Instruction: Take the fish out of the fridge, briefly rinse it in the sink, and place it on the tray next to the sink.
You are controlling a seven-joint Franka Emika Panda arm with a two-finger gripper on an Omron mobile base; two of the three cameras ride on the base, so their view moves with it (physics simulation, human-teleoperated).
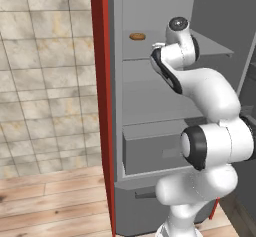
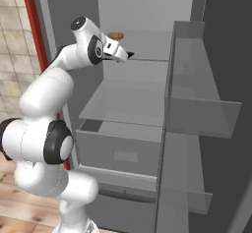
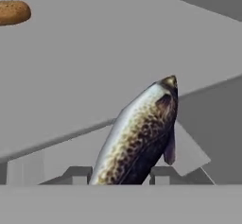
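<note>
The fish (image 3: pixel 142 138) sits clamped between the hand's (image 2: pixel 129 55) fingertips, raised off the upper shelf (image 1: pixel 145 48) inside the fridge (image 2: pixel 142 11). An orange-brown food item (image 3: pixel 14 11) lies further back on that shelf. Risk: the grip appears to cover one end only, so a fast swing outward past the red panel (image 1: pixel 102 106) could pivot or drop the fish.

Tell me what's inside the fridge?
Inside the fridge are grey shelves, a drawer and a brown bread roll. The gripper holds a speckled fish. The drawer's contents are hidden.
</note>
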